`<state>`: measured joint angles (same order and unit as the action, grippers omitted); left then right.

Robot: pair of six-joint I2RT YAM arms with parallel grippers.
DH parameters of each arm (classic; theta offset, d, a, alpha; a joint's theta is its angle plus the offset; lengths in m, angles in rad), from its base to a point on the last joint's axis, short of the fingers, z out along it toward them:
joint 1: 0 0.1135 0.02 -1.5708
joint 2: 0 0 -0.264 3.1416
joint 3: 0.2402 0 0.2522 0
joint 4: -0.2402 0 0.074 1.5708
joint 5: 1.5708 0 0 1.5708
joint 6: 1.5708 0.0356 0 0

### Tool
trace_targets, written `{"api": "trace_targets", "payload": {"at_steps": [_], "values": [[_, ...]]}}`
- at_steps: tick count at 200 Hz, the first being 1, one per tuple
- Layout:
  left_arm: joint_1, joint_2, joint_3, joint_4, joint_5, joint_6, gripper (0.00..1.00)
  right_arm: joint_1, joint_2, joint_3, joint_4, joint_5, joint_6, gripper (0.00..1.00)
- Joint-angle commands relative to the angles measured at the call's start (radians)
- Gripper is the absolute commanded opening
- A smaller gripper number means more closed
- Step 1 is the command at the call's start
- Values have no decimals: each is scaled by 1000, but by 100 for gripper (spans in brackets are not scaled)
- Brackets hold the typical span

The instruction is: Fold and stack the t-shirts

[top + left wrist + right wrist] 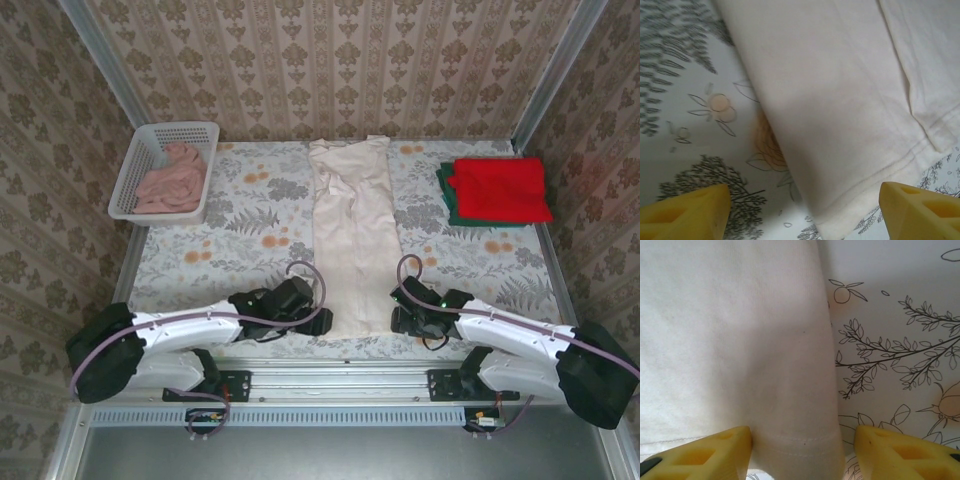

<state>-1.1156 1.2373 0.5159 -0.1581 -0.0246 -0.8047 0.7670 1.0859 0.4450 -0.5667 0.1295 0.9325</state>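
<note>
Over cream-white t-shirt [350, 230] hem | left gripper [802, 202] spread | right gripper [802, 442] closing

Rectangular table covered in a pale floral-print cloth [230, 215], grey leaves and orange blossoms, running left to right between the patterned walls. Far left corner: white plastic lattice basket [128, 182] sitting directly on the print, slightly angled. Centre: long cream-white cloth t-shirt [352, 230] folded into a narrow strip, lying flat from the far edge down to the near edge, hem at the near end, print showing on both sides of it. Far right: folded dark green cloth t-shirt [445, 200] flat on the table, only its left and near margins showing under a folded bright red cloth t-shirt [500, 190] stacked on it.
</note>
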Motion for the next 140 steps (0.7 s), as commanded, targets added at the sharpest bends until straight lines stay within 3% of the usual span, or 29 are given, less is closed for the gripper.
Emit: {"api": "trace_targets", "payload": {"at_steps": [1,61,113,140], "values": [[-24,72,-7,46,-48,-62,78,-15,27,-19,46,15,-20,53],[-67,185,26,156,-12,-75,61,-27,-6,-26,96,-15,-47,38],[-131,234,71,192,-28,-101,66,-26,-22,-17,117,-48,-69,35],[-139,274,53,251,-6,-130,64,-27,-39,-15,116,-42,-72,32]]}}
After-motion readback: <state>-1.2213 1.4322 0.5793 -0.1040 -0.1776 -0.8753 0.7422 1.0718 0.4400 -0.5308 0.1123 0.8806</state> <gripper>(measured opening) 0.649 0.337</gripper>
